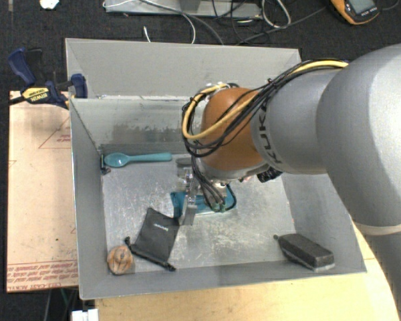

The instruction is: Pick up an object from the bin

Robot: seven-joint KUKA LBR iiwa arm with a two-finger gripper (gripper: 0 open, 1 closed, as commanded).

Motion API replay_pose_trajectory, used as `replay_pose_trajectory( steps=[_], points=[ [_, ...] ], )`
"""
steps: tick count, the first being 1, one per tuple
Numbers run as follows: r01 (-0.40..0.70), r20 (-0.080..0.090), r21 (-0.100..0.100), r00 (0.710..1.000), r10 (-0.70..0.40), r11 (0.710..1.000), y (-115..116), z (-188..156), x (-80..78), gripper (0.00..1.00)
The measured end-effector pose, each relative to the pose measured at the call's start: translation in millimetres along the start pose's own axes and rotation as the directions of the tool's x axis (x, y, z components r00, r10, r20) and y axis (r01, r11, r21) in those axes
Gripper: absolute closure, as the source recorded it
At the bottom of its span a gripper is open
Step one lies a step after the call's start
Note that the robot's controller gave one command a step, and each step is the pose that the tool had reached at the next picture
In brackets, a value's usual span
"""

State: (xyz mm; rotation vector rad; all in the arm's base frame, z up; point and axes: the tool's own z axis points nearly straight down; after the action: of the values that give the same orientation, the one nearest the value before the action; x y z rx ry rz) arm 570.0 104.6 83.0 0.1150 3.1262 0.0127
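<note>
My gripper (190, 207) hangs low in the middle of the bin, right over a small teal-blue object (179, 200) whose edges stick out to its left and right. Most of that object is hidden under the gripper and the orange wrist cover. A black flat pouch (156, 235) lies just below and left of the gripper, with one corner close to the teal-blue object. Along the back wall, a teal plastic spoon (135, 158) lies to the upper left of the gripper.
A brownish round lump (121, 259) sits in the front left corner. A dark grey oblong block (306, 251) lies at the front right. The arm and its cables cover the bin's right rear part.
</note>
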Motion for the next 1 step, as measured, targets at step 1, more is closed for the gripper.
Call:
replay_pose_trajectory(
  steps=[1],
  points=[
    [-0.001,-0.004,0.001,1.0,0.001,1.0,-0.6,0.3,0.8,0.0]
  ],
)
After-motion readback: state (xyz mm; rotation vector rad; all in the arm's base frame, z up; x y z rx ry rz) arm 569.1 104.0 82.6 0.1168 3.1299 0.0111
